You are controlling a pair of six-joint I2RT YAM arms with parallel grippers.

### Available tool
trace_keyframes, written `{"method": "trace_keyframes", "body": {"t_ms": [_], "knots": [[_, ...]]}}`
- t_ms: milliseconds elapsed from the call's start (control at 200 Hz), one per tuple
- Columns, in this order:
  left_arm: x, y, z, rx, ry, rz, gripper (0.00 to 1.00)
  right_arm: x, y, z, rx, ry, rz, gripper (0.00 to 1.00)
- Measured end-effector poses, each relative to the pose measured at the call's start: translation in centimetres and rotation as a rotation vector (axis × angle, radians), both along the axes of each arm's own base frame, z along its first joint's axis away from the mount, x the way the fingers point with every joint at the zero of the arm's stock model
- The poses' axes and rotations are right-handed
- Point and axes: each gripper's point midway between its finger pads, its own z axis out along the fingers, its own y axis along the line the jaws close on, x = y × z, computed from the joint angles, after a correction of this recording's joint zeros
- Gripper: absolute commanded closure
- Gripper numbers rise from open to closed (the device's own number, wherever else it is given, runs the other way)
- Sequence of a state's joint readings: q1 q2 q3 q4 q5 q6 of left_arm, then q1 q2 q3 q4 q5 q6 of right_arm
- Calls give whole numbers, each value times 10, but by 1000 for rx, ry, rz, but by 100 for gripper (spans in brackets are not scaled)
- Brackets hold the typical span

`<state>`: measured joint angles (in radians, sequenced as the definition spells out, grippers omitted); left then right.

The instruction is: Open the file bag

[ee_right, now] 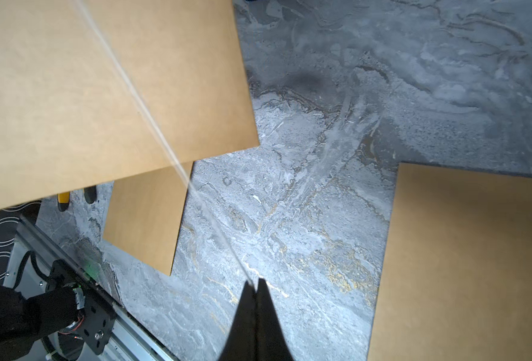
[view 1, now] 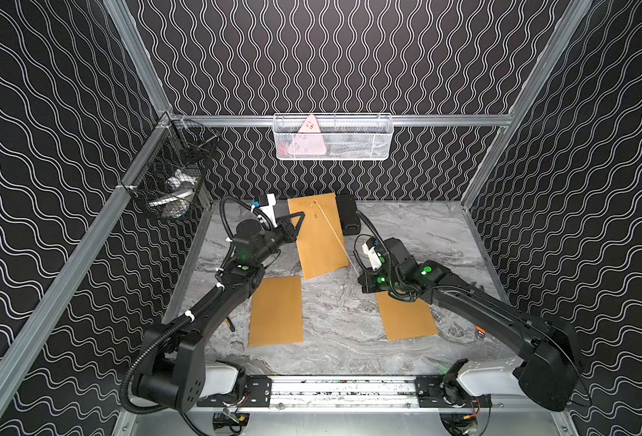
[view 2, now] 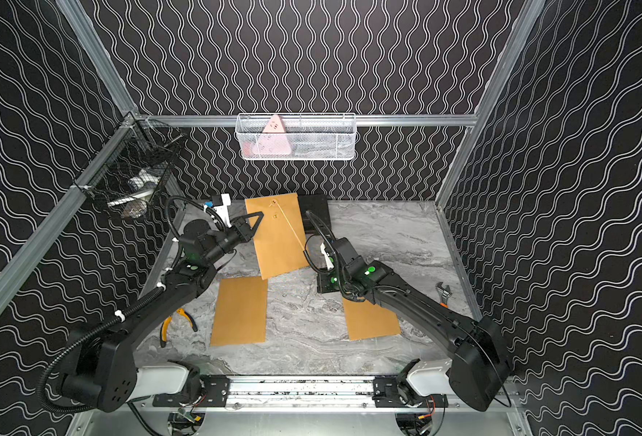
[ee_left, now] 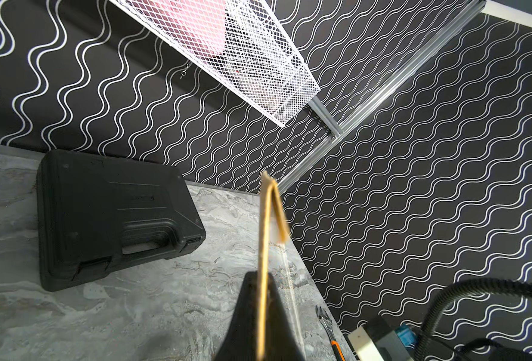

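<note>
Right hand (ee_right: 255, 282) pinches string (ee_right: 152, 125), tips unseen from above; left hand (ee_left: 263, 276) pinches file bag (ee_left: 262, 237).

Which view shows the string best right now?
Right wrist view: the string runs taut across the file bag into the shut right claw. Both top views show only a thin line; the left wrist view, a faint streak.

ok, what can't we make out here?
Right hand: under the right arm in both top views; only its wrist view shows it, shut on the string.
File bag clasp: too small in top views to tell if string is wound on it.
Right envelope: far end under that arm, top views.
Black basket contents: behind mesh, top views.
</note>
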<state>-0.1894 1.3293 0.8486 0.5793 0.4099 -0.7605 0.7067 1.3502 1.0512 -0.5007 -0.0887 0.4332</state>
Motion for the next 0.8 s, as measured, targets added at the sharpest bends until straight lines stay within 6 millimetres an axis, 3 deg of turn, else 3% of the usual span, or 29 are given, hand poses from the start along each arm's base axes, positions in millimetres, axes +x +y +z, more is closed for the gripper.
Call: {"method": "trace_keyframes", "body": {"t_ms": [285,495,801], "knots": [[-5,0,-3,-2,3,-6,100,17,-22,8,10,-14,-68,100],[-10,0,-15,5,24,-15,100,25,-34,22,18,-48,-95,68],[-15,-4,-27,13,43,-48,100,36,-85,29,13,-75,-228,44]]}}
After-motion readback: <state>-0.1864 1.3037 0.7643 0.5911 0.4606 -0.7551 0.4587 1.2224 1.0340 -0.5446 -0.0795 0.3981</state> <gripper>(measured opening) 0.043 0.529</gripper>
